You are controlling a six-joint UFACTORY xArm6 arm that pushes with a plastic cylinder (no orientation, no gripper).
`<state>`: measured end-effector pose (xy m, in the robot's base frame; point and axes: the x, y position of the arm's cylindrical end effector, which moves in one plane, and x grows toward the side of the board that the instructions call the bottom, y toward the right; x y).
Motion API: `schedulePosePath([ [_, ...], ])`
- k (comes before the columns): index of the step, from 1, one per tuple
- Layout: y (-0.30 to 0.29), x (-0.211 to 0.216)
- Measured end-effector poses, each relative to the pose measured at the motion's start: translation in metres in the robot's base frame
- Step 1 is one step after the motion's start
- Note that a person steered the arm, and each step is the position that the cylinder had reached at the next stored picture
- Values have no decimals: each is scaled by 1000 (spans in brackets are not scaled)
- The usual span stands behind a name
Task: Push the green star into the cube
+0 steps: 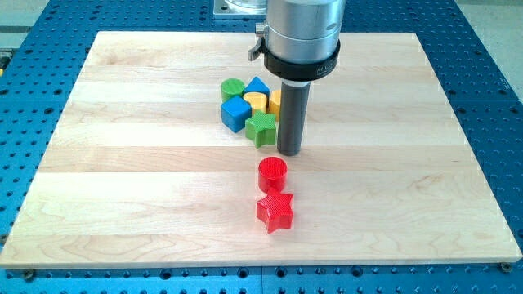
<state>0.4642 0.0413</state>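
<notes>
The green star lies near the board's middle, touching the blue cube at its upper left. My tip rests on the board just right of the green star, almost against it. The rod rises from there to the grey arm body at the view's top.
A cluster sits above the star: a green cylinder, a blue triangular block, a yellow block and another yellow block partly behind the rod. A red cylinder and a red star lie below my tip. The wooden board sits on a blue perforated table.
</notes>
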Motion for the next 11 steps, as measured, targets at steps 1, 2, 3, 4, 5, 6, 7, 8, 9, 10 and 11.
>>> schedulePosePath([
  [1,0,0],
  [2,-2,1],
  [3,-5,1],
  [4,-5,1],
  [5,-5,1],
  [6,-7,1],
  [7,-11,1],
  [8,-11,1],
  [9,-11,-10],
  [10,-54,-8],
  [11,-97,12],
])
